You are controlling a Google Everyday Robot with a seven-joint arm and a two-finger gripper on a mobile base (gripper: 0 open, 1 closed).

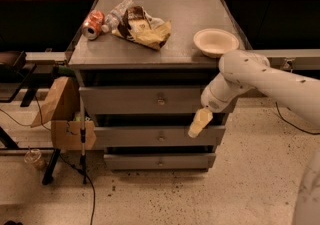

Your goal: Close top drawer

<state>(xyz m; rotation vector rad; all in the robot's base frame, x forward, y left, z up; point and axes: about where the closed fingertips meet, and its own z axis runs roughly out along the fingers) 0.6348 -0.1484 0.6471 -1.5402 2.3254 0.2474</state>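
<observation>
The grey cabinet [150, 54] has three drawers. The top drawer [145, 100] has a wide flat grey front with a small metal knob [161, 101]; its front stands out a little from the cabinet body. My white arm reaches in from the right. My gripper [199, 123] hangs with its cream-coloured fingers pointing down, in front of the right end of the top drawer's lower edge and the middle drawer [155, 136].
On the cabinet top lie a crushed orange can [93, 24], a plastic bottle [116, 15], a chip bag [142, 30] and a white bowl [216, 42] at the right edge. A cardboard box [60, 114] and a stand sit left of the cabinet. Bottom drawer [159, 160] below.
</observation>
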